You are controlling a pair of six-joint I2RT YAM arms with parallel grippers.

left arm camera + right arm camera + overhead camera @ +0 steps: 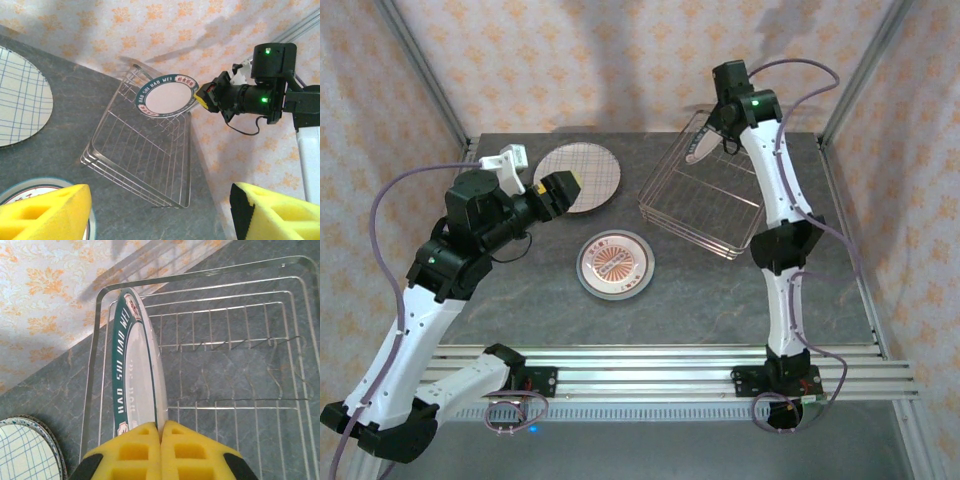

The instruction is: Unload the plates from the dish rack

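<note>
Yellow foam right pincer (161, 429) clamps round green-rimmed plate (132, 375) at wire rack (200, 276)

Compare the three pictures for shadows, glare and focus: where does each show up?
Top view: soft grey arm shadows fall on the wallpaper. Left wrist view: the near yellow fingers look blurred, while the plate and the rack are in focus. Right wrist view: the rack's wire shadows streak the wallpaper, and its far rim glints.

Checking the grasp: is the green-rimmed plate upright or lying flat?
Upright: the plate stands on edge, its rim pinched by the right gripper.
</note>
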